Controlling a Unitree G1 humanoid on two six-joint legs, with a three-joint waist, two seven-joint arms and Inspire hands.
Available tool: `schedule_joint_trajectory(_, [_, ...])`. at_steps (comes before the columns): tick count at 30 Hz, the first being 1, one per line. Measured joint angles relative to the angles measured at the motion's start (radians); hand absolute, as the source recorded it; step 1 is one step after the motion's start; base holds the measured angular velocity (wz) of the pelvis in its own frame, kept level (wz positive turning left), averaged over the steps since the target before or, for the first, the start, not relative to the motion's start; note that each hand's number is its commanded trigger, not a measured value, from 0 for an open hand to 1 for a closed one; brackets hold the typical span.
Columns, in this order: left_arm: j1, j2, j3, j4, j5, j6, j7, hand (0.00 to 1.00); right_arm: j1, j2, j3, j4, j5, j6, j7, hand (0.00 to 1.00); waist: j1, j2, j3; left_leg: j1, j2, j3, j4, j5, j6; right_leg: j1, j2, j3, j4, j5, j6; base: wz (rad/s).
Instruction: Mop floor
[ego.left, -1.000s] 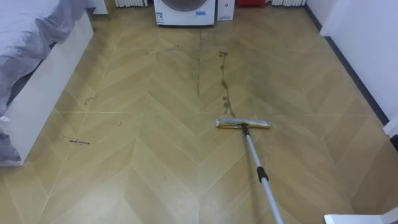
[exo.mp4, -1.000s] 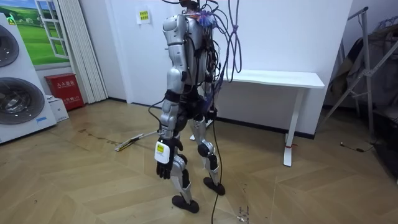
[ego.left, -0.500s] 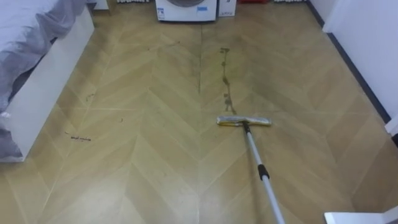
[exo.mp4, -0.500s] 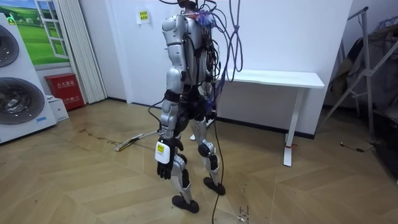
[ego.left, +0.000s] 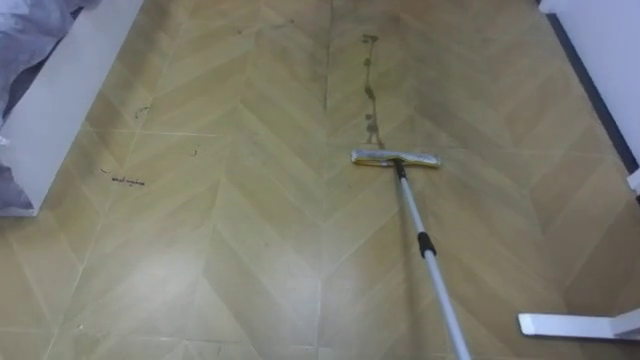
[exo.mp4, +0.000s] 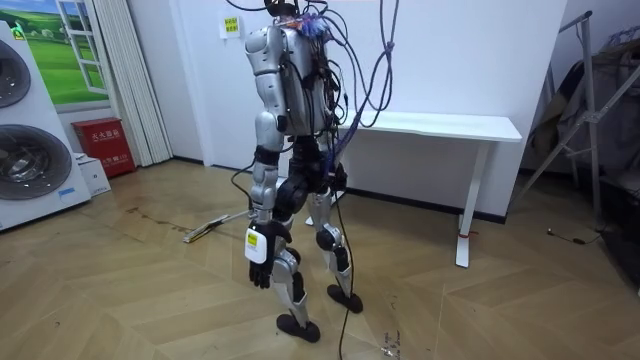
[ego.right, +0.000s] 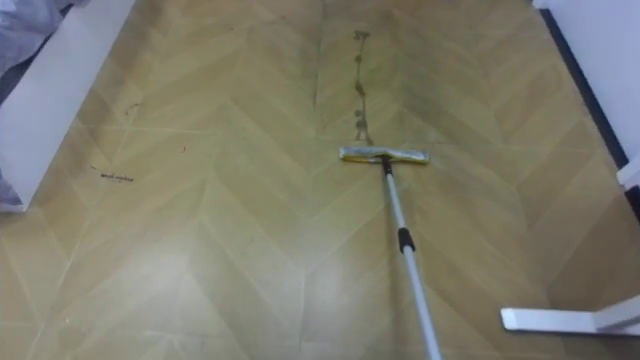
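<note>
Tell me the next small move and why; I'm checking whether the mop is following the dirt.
Probably bend further down, leaving the mop head where it is by the dark streak. The head lies flat on the floor at the streak's near end, the pole lines up roughly with the streak, and the marks beyond the head look unwiped.
</note>
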Motion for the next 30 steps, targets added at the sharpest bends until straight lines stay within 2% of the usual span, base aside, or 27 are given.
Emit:
schedule_joint_trajectory(1, [-0.011,0.001,-0.008,0.011,-0.002,-0.004,0.014,0.00,-0.009,0.000,0.000,0.009,0.006,-0.001,-0.011,1.00,0.000,-0.001,0.0004,-0.026,-0.001,-0.008,0.014,0.000,0.000,-0.032,-0.002,0.006,0.033,-0.009,-0.009,0.13])
schedule_joint_trajectory(2, [-0.018,0.001,-0.013,0.018,-0.004,-0.005,0.020,0.00,-0.013,0.000,0.000,0.011,0.010,-0.001,-0.015,1.00,0.001,-0.001,0.0013,-0.039,-0.001,-0.012,0.020,0.000,-0.001,-0.047,-0.002,0.011,0.047,-0.013,-0.010,0.14])
schedule_joint_trajectory(4, [-0.035,-0.001,-0.016,0.042,-0.013,-0.010,0.042,0.00,-0.025,0.000,0.002,0.011,0.029,-0.003,-0.034,1.00,0.004,-0.005,0.0071,-0.081,-0.002,-0.020,0.045,0.003,-0.005,-0.108,-0.003,0.041,0.104,-0.030,-0.021,0.06])
schedule_joint_trajectory(7, [-0.060,-0.001,-0.017,0.072,-0.034,-0.016,0.067,0.00,-0.034,0.001,0.017,0.018,0.062,-0.021,-0.057,1.00,0.013,-0.005,0.0112,-0.169,-0.008,-0.049,0.098,-0.002,-0.017,-0.208,-0.008,0.050,0.193,-0.059,-0.031,0.08])
schedule_joint_trajectory(11, [-0.083,-0.003,-0.017,0.090,-0.054,-0.018,0.080,0.00,-0.042,-0.001,0.023,0.018,0.121,-0.032,-0.072,1.00,0.029,-0.008,0.0112,-0.283,-0.007,-0.058,0.170,-0.005,-0.033,-0.319,-0.007,0.061,0.275,-0.108,-0.043,0.05])
schedule_joint_trajectory(13, [-0.083,-0.002,-0.021,0.094,-0.092,-0.016,0.090,0.00,-0.044,-0.001,0.040,0.018,0.164,-0.033,-0.079,1.00,0.030,-0.011,0.0095,-0.346,-0.008,-0.068,0.205,-0.002,-0.047,-0.375,-0.005,0.062,0.315,-0.146,-0.060,0.11])
schedule_joint_trajectory(14, [-0.082,-0.002,-0.021,0.094,-0.096,-0.016,0.092,0.00,-0.044,-0.001,0.044,0.018,0.172,-0.033,-0.080,1.00,0.032,-0.013,0.0090,-0.363,-0.008,-0.069,0.216,0.000,-0.050,-0.388,-0.004,0.063,0.320,-0.160,-0.060,0.11])
schedule_joint_trajectory(17, [-0.081,-0.005,-0.019,0.098,-0.130,-0.014,0.102,0.00,-0.042,-0.002,0.069,0.027,0.200,-0.039,-0.091,1.00,0.039,-0.010,0.0079,-0.439,0.001,-0.081,0.279,0.007,-0.071,-0.468,-0.005,0.055,0.402,-0.188,-0.089,0.09])
schedule_joint_trajectory(19, [-0.074,-0.005,-0.017,0.098,-0.162,-0.012,0.106,0.00,-0.030,-0.006,0.092,0.030,0.224,-0.041,-0.092,1.00,0.055,-0.009,0.0082,-0.497,0.023,-0.053,0.371,-0.012,-0.076,-0.514,-0.019,0.031,0.486,-0.227,-0.121,0.00])
schedule_joint_trajectory(20, [-0.071,-0.004,-0.017,0.099,-0.172,-0.012,0.107,0.00,-0.028,-0.006,0.100,0.031,0.232,-0.041,-0.092,1.00,0.057,-0.008,0.0090,-0.509,0.030,-0.041,0.392,-0.016,-0.074,-0.520,-0.019,0.030,0.507,-0.237,-0.126,0.07])
schedule_joint_trajectory(22, [-0.070,-0.003,-0.021,0.095,-0.220,-0.010,0.109,0.00,-0.031,-0.005,0.129,0.031,0.281,-0.043,-0.092,1.00,0.065,-0.010,0.0045,-0.555,0.029,-0.037,0.438,-0.023,-0.077,-0.571,-0.017,0.031,0.587,-0.267,-0.135,0.11])
schedule_joint_trajectory(24, [-0.074,-0.004,-0.037,0.086,-0.238,-0.010,0.110,0.00,-0.035,-0.003,0.137,0.041,0.315,-0.057,-0.097,1.00,0.085,-0.009,0.0024,-0.582,0.026,-0.042,0.446,-0.016,-0.086,-0.612,-0.010,0.042,0.623,-0.274,-0.137,0.08])
schedule_joint_trajectory(25, [-0.071,-0.004,-0.042,0.089,-0.245,-0.007,0.110,0.00,-0.051,-0.005,0.144,0.066,0.331,-0.061,-0.101,1.00,0.096,-0.005,0.0031,-0.594,0.026,-0.043,0.473,-0.013,-0.094,-0.624,-0.031,0.034,0.649,-0.282,-0.157,0.04])
schedule_joint_trajectory(26, [-0.065,-0.004,-0.043,0.089,-0.246,-0.006,0.110,0.00,-0.065,-0.007,0.145,0.075,0.333,-0.061,-0.103,1.00,0.103,-0.001,0.0014,-0.606,0.027,-0.030,0.532,-0.019,-0.093,-0.625,-0.048,0.019,0.668,-0.292,-0.173,-0.12])
schedule_joint_trajectory(27, [-0.049,-0.003,-0.048,0.092,-0.247,-0.005,0.110,0.00,-0.088,-0.013,0.145,0.097,0.338,-0.060,-0.104,1.00,0.114,0.001,0.0043,-0.622,0.030,0.005,0.698,-0.042,-0.080,-0.626,-0.065,0.007,0.712,-0.313,-0.181,-0.25])
schedule_joint_trajectory(28, [-0.039,-0.001,-0.061,0.102,-0.247,-0.006,0.110,0.00,-0.121,-0.023,0.149,0.107,0.343,-0.051,-0.095,1.00,0.130,0.008,0.0059,-0.624,0.032,0.023,0.837,-0.045,-0.074,-0.628,-0.069,0.009,0.749,-0.330,-0.187,-0.33])
schedule_joint_trajectory(29, [-0.039,0.000,-0.064,0.108,-0.248,-0.006,0.110,0.00,-0.140,-0.028,0.151,0.111,0.348,-0.050,-0.088,1.00,0.138,0.007,0.0056,-0.622,0.032,0.029,0.882,-0.043,-0.074,-0.633,-0.071,0.008,0.766,-0.337,-0.188,-0.26])
schedule_joint_trajectory(30, [-0.039,0.006,-0.063,0.106,-0.249,-0.008,0.110,0.00,-0.185,-0.034,0.149,0.109,0.348,-0.045,-0.075,1.00,0.146,0.003,0.0088,-0.641,0.033,0.028,0.916,-0.025,-0.077,-0.638,-0.071,0.009,0.792,-0.351,-0.185,-0.13])
